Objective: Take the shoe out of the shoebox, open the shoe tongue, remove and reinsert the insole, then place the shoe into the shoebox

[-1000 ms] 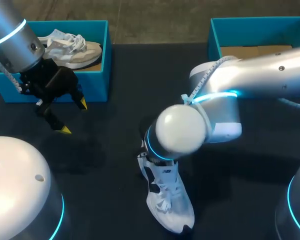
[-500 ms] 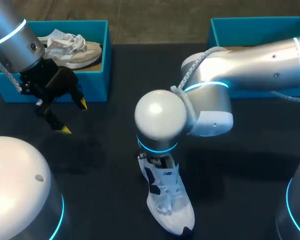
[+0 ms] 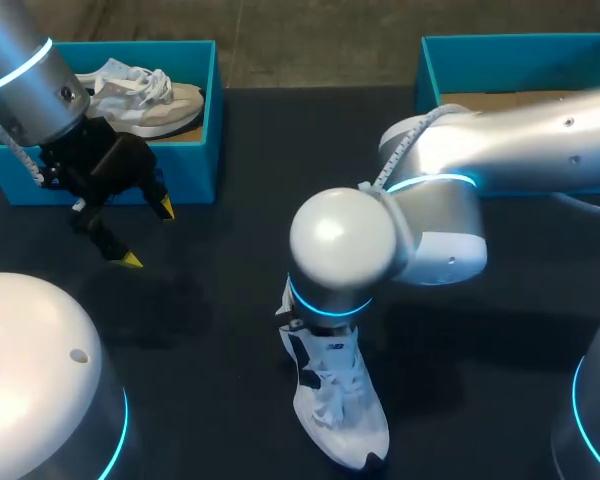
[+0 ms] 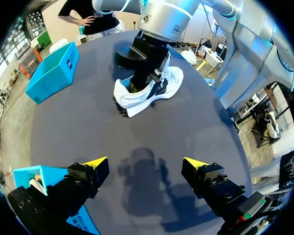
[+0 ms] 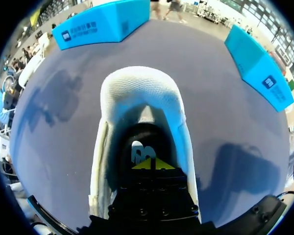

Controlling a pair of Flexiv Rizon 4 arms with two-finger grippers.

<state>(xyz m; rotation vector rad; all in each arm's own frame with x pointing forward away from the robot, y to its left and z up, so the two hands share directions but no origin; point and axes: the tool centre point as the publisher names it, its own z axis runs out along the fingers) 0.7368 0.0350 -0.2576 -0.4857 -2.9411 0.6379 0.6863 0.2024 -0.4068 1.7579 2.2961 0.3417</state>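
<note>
The white shoe (image 3: pixel 338 405) sits on the dark table (image 3: pixel 210 330). The right gripper (image 5: pixel 151 164) is inside its opening with tips pressed together. The left gripper (image 4: pixel 144 162) hangs spread wide, well apart. Nothing steadies the shoe, so a pull may drag or tip it.

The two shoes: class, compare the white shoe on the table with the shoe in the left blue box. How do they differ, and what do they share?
The white shoe stands on the table; the boxed shoe lies in the blue box. The white shoe has dark side markings; the boxed shoe looks cream. The right gripper sits in the white shoe's opening; nothing touches the boxed shoe. Both are laced trainers.
</note>
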